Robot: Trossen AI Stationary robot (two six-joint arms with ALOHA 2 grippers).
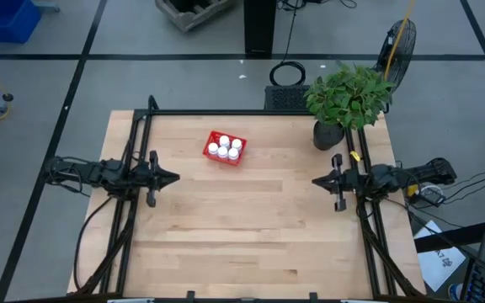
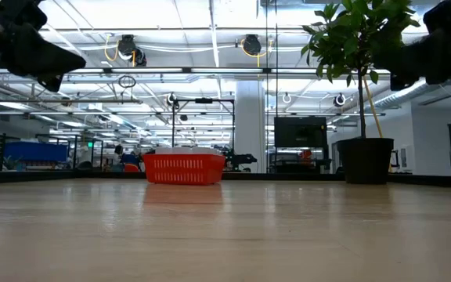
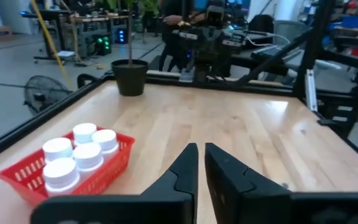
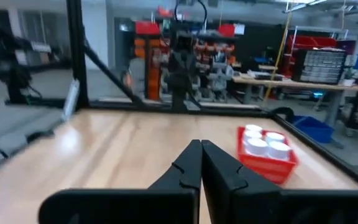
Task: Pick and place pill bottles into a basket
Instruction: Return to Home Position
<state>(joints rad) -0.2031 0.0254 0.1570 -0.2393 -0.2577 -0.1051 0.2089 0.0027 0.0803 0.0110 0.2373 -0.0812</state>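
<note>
Table (image 1: pixel 251 244), with the task judged nearly complete.
The red basket (image 2: pixel 183 168) is placed toward the far edge, with all five pill bottles (image 1: pixel 224 140) stood inside it. The left gripper (image 1: pixel 173 178) and right gripper (image 1: pixel 317 180) are held at the side edges, clenched on nothing. Only parking is judged to remain.

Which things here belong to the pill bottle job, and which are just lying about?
Job: five pill bottles, standing inside the red basket; left gripper and right gripper, both shut, at the table's side edges.
Lying about: potted plant at the table's far right corner; fan on the floor behind it.
</note>
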